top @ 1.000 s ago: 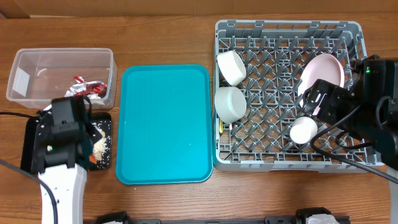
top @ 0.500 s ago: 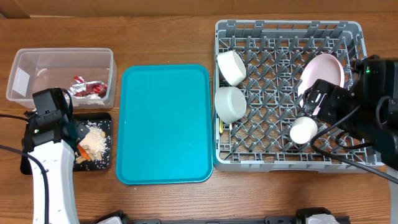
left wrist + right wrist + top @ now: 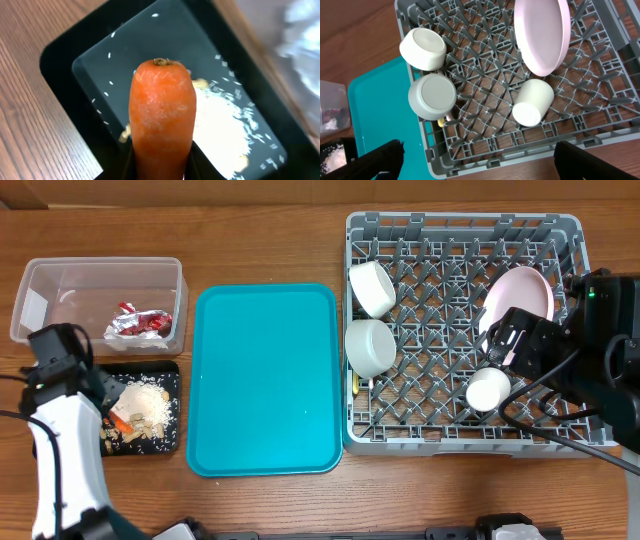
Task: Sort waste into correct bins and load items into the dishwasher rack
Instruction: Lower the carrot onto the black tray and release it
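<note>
Step looks like waste sorting. Your left gripper (image 3: 161, 170) clamps carrot (image 3: 161, 115) just above black tray (image 3: 115, 65) holding rice scraps (image 3: 220, 130). Next, likely: part jaws, drop carrot in tray. Your right gripper (image 3: 480, 165) spread wide, empty, over rack (image 3: 460, 220).

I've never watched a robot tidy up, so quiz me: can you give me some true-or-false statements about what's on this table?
1. The wrapper lies in the tub. True.
2. The left gripper holds a carrot over the black tray. True.
3. Both bowls lie in the black tray. False: they sit in the rack.
4. The cup stands in the tub. False: it lies in the rack, near the plate.
5. The right gripper grips the plate. False: it is open and holds nothing.
</note>
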Controlling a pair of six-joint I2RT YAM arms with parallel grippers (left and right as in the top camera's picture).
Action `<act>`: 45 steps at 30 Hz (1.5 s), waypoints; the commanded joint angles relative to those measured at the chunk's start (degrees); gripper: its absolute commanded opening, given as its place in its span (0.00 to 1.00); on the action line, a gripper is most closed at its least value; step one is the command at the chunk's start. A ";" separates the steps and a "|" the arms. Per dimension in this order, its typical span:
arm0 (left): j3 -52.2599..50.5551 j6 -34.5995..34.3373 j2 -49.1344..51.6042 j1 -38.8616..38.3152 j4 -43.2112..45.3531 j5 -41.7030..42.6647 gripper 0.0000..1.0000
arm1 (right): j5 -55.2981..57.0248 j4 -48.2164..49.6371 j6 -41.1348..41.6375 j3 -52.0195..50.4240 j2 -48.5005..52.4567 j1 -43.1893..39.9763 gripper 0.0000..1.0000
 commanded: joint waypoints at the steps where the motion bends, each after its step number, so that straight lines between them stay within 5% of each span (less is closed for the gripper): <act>1: 1.44 1.51 2.91 1.22 1.70 1.99 0.04 | 0.11 0.07 0.04 0.79 -0.74 -0.15 1.00; 8: 1.44 1.88 8.07 1.29 6.49 4.94 0.05 | 0.09 -0.44 0.04 0.79 -0.74 -0.15 1.00; 16: 1.51 2.78 7.54 1.29 6.73 4.94 0.41 | 0.09 -0.42 0.07 0.79 -0.74 -0.15 1.00; 21: 1.51 2.78 6.84 1.29 5.46 6.25 0.53 | 0.09 -0.35 0.04 0.79 -0.74 -0.15 1.00; 27: 4.96 3.10 3.63 1.29 -1.40 9.62 0.52 | 0.09 -0.26 0.07 0.81 -0.74 -0.15 1.00; 34: 20.98 15.52 -5.46 -0.13 -14.80 25.35 0.60 | 0.07 -0.20 0.07 0.81 -1.03 -0.15 1.00; 39: 31.98 28.11 -10.05 -6.84 -22.95 37.09 0.66 | -0.28 1.18 0.04 0.85 -2.16 -0.15 1.00; 42: 36.74 29.66 -12.35 -13.94 -27.45 37.35 0.68 | -1.51 3.08 -0.20 0.90 -3.89 -0.15 1.00; 45: 39.87 30.18 -14.86 -21.11 -31.12 36.76 0.86 | -4.33 4.63 -1.97 0.92 -6.67 -0.15 1.00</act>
